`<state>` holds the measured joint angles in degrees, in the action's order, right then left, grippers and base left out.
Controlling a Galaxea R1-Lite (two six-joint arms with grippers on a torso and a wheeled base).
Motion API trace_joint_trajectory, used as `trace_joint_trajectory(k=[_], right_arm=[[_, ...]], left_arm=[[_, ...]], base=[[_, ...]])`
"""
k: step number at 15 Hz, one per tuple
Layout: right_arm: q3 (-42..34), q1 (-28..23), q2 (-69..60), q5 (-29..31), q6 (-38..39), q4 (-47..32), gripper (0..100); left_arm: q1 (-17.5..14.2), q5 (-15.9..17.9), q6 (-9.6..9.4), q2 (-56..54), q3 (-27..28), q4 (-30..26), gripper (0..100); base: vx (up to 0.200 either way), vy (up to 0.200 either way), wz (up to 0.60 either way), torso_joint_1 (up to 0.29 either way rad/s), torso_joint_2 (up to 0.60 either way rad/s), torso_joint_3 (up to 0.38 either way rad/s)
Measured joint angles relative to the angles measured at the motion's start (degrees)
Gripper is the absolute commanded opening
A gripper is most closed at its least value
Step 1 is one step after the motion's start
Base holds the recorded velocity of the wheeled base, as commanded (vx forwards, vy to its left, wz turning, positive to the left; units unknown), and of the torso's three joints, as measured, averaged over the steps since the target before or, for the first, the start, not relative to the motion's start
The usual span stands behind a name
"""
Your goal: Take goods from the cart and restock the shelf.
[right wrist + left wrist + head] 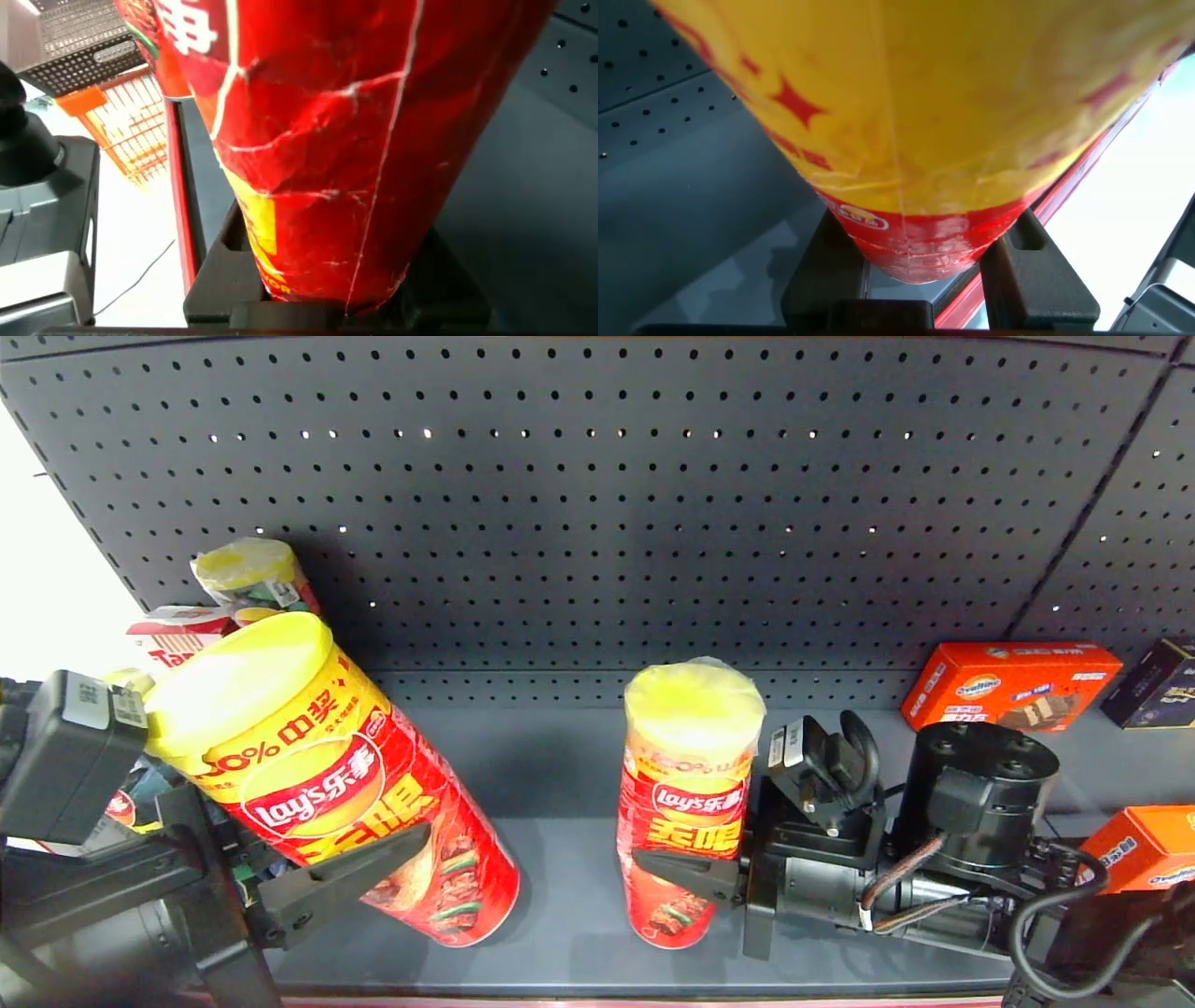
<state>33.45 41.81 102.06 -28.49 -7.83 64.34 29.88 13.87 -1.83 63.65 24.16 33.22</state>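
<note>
Head view: at the shelf's (560,784) left end, the left gripper (373,859) holds a tilted chip can (317,756). Mid-shelf, the right gripper (677,870) grips an upright chip can (686,775) standing on the shelf. Orange boxes (1008,686) sit at the shelf's right end.

Left wrist view: the left fingers (1036,280) pinch the tilted chip can from both sides.

Right wrist view: the right fingers (220,271) pinch the upright chip can near the shelf's front edge.

Shiny, crinkled plastic film covered the tall red-and-yellow crisp tube (355,803) and the upright twin tube (686,803). The dark grey perforated metal shelf (560,784) looked matt and smooth. The orange cardboard box (1013,683) had a slight sheen. The black plastic fingers (345,877) were matt.
</note>
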Motion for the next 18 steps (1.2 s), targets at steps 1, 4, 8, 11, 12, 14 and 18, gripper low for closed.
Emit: trace_joint_trajectory(k=[1,4,8,11,12,14,18], right_arm=[[-0.02,0.02,0.67,0.06,-0.32,1.01,0],[0.26,0.30,2.16,1.76,-0.79,1.80,100],[-0.05,0.83,2.32,3.51,-0.84,2.26,100],[-1.07,0.60,-0.33,3.91,-0.77,2.04,100],[-1.93,0.38,-1.87,3.95,-0.77,1.95,100],[-3.74,-0.11,-4.51,3.97,-0.77,1.78,100],[-10.52,-0.59,-14.47,3.97,-0.82,0.96,100]], left_arm=[[0.00,0.00,0.00,0.00,0.00,-0.02,0],[0.00,0.00,-0.02,0.00,-0.07,-0.02,0],[0.00,0.02,-0.02,0.00,-0.24,0.00,0],[0.10,0.02,-0.02,-0.01,-0.44,0.00,0],[0.07,0.02,-0.02,-0.04,-0.44,-0.02,0],[0.10,0.09,-0.02,-0.01,-0.38,-0.02,0],[0.20,0.13,-0.02,0.40,-0.11,-0.02,0]], base=[[0.000,0.000,0.00,0.000,0.00,0.000],[0.000,0.000,0.00,0.000,0.00,0.000],[0.000,0.000,0.00,0.000,0.00,0.000],[0.000,0.000,0.00,0.000,0.00,0.000],[0.000,0.000,0.00,0.000,0.00,0.000],[0.000,0.000,0.00,0.000,0.00,0.000],[0.000,0.000,0.00,0.000,0.00,0.000]])
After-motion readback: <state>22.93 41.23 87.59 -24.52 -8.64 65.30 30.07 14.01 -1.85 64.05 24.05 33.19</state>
